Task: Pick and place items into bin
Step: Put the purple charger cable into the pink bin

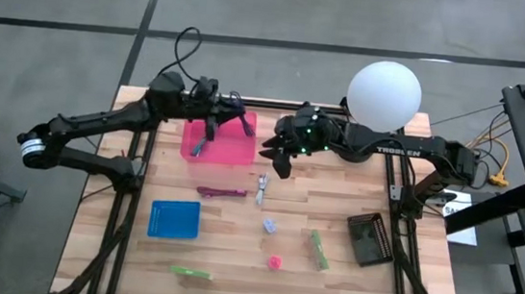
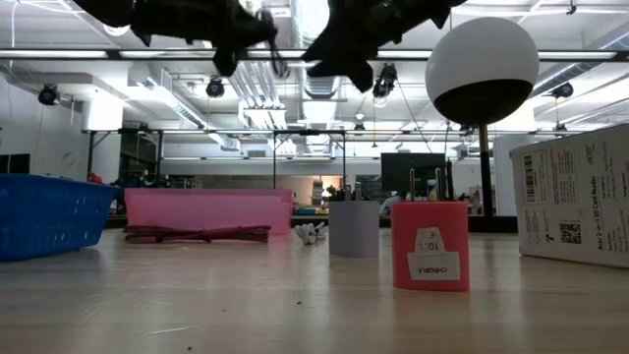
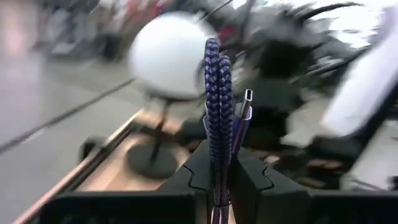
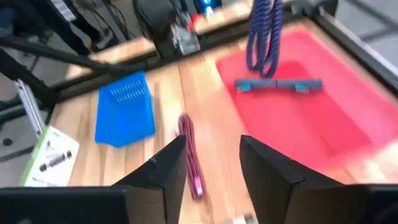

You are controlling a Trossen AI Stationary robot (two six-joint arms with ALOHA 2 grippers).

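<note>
Purple braided cable (image 3: 217, 118) is pinched between the fingers of the left hand (image 1: 215, 115), hanging w/ its loop over the pink bin (image 1: 219, 139); the right wrist view shows the cable dangling above the bin floor. Teal cable (image 4: 278, 85) already lies inside the bin. Right hand (image 1: 276, 154) hovers just beside the bin's right edge, fingers apart, holding nothing. Still out on the wood counter (image 1: 326, 288): maroon cable (image 1: 220, 192) just below the bin, white cable (image 1: 261, 189) next to it, lavender block (image 1: 270, 226), pink block (image 1: 275, 262), green stick (image 1: 318, 250) and another green stick (image 1: 190, 272) near the front edge. Blue basket (image 1: 174, 220) sits front-left; white globe lamp (image 1: 384, 93) at the back.
</note>
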